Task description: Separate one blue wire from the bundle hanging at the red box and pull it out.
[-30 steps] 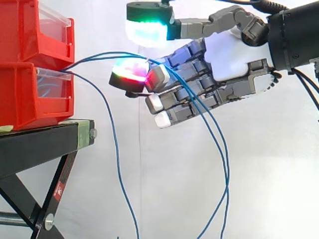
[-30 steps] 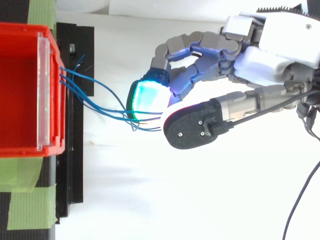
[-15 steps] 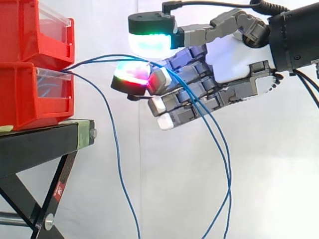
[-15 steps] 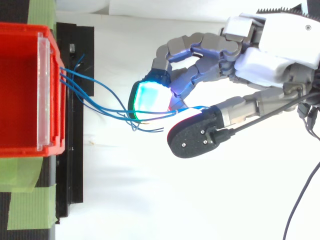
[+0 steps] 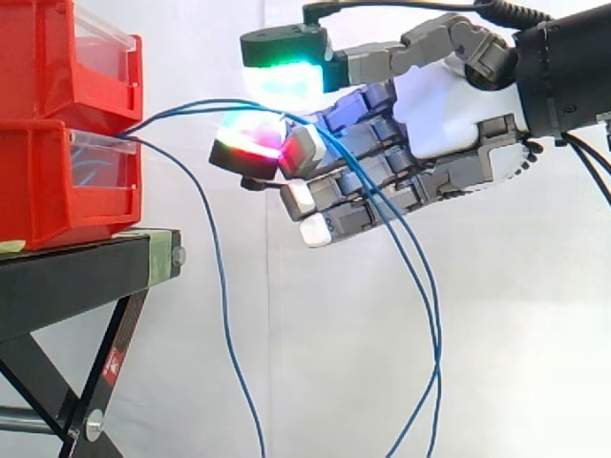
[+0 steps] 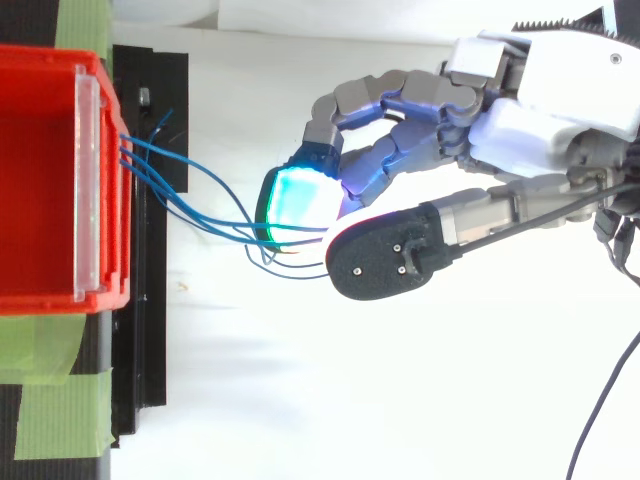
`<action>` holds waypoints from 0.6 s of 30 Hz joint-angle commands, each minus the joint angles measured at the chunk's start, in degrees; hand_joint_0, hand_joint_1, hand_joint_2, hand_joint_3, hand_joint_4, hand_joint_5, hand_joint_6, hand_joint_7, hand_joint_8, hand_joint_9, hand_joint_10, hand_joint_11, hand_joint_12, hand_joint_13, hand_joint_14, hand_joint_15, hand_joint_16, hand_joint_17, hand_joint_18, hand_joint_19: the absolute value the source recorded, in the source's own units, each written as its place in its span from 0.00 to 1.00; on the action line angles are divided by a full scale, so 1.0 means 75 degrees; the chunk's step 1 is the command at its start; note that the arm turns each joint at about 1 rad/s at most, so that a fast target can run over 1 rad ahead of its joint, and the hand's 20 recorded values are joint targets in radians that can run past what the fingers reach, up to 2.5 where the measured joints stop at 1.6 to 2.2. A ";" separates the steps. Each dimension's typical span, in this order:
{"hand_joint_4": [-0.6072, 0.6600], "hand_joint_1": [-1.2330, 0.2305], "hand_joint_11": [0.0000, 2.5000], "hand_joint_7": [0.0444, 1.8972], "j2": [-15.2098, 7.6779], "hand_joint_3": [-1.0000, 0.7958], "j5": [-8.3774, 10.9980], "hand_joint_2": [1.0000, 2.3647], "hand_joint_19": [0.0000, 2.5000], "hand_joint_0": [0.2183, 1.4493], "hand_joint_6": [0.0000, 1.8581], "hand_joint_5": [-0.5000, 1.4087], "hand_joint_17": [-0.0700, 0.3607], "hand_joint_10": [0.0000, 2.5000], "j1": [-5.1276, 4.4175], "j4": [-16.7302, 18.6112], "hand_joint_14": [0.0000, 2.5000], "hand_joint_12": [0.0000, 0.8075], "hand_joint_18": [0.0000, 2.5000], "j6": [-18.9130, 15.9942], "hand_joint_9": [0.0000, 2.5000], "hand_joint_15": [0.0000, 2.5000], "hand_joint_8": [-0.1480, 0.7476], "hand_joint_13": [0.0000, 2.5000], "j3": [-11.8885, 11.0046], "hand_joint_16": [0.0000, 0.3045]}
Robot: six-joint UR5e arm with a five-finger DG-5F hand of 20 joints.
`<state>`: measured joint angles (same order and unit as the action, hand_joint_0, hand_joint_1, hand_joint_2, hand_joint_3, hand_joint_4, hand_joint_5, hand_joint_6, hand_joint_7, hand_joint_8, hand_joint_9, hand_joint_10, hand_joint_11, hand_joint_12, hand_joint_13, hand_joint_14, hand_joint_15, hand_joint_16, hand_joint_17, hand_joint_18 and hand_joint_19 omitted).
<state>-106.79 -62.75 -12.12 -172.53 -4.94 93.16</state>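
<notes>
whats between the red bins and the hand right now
Only the blue wires, running from the red bins across the gap to the hand. Nothing else lies there; the side and top views both show it.

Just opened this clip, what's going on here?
The robot's hand is in among the bundle of thin blue wires that come out at the stacked red plastic bins on the black metal stand. Two wires run across the hand and hang down below it; another hangs free beside the stand. No single wire looks separated or pulled out yet.
</notes>
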 commanded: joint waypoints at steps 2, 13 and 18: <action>0.65 0.34 0.57 0.61 0.0000 0.44 0.0000 0.02 0.30 0.33 0.46 0.14 0.40 0.01 -0.0012 0.0000 0.01 0.48 0.19 -0.0068 0.15 0.57 0.49 0.24 0.0001 0.15; 0.64 0.31 0.57 0.58 0.0000 0.46 0.0000 0.02 0.29 0.37 0.47 0.14 0.40 0.01 -0.0012 -0.0035 0.01 0.48 0.19 -0.0068 0.15 0.56 0.49 0.24 0.0001 0.15; 0.56 0.32 0.55 0.60 0.0000 0.54 0.0000 0.03 0.30 0.34 0.47 0.14 0.39 0.01 -0.0012 -0.0035 0.01 0.47 0.19 -0.0068 0.16 0.56 0.50 0.24 0.0001 0.15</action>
<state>-106.79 -62.75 -12.20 -172.79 -5.42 93.16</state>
